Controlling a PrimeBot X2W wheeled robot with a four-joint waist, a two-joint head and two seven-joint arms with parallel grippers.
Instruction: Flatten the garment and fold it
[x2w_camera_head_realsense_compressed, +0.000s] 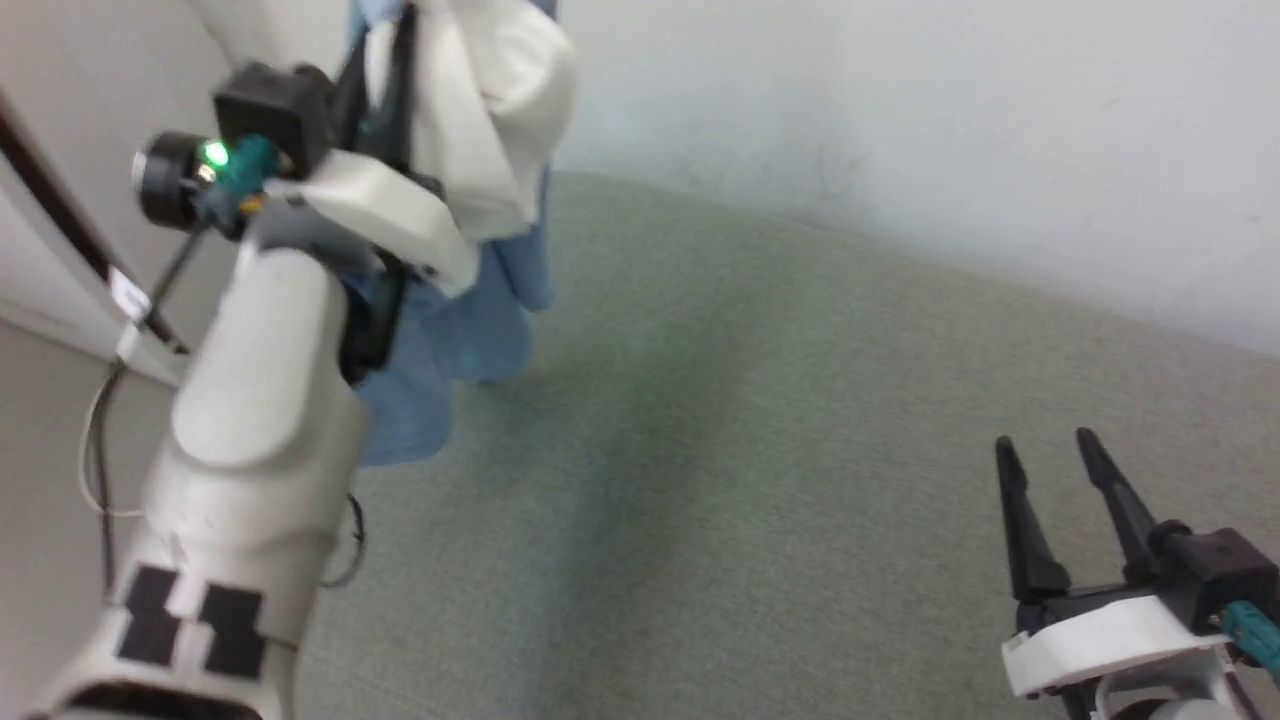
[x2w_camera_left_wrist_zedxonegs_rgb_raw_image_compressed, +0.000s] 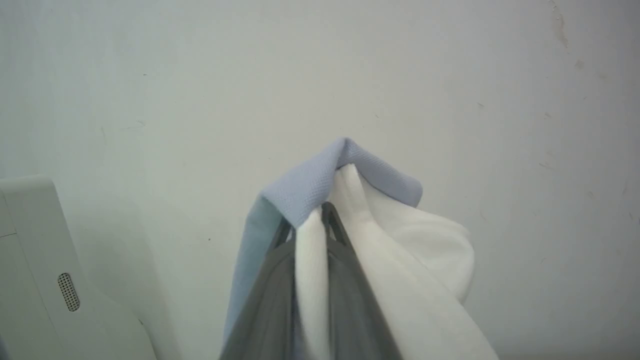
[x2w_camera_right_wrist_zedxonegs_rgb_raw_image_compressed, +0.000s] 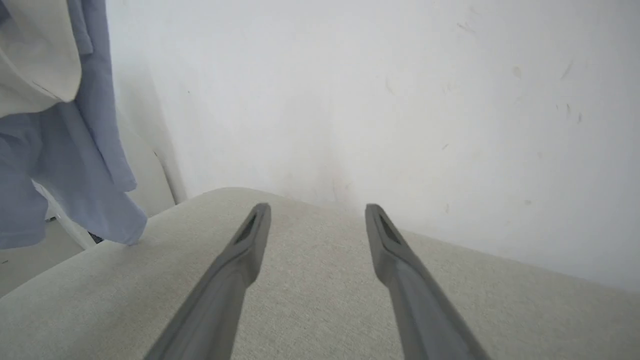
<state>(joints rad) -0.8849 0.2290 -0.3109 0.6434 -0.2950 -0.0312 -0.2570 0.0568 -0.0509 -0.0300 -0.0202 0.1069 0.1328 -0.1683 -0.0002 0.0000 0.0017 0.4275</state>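
The light blue garment (x2w_camera_head_realsense_compressed: 470, 320) hangs from my raised left gripper (x2w_camera_head_realsense_compressed: 400, 40) at the upper left of the head view, its white collar (x2w_camera_head_realsense_compressed: 490, 110) bunched at the top and its hem near the grey-green surface. In the left wrist view my left gripper (x2w_camera_left_wrist_zedxonegs_rgb_raw_image_compressed: 325, 210) is shut on the garment (x2w_camera_left_wrist_zedxonegs_rgb_raw_image_compressed: 310, 185), white collar fabric (x2w_camera_left_wrist_zedxonegs_rgb_raw_image_compressed: 420, 250) draped over the fingers. My right gripper (x2w_camera_head_realsense_compressed: 1045, 452) stands open at the lower right, well above the surface, nothing between its fingers. The right wrist view shows the right gripper (x2w_camera_right_wrist_zedxonegs_rgb_raw_image_compressed: 317, 210) open and the garment (x2w_camera_right_wrist_zedxonegs_rgb_raw_image_compressed: 65, 165) dangling at the far left.
A grey-green fabric-covered surface (x2w_camera_head_realsense_compressed: 720, 480) spreads across the middle, backed by a white wall (x2w_camera_head_realsense_compressed: 900, 120). A pale panel with a dark strip (x2w_camera_head_realsense_compressed: 50, 190) and loose cables (x2w_camera_head_realsense_compressed: 100, 440) lie at the left, beyond the surface's edge.
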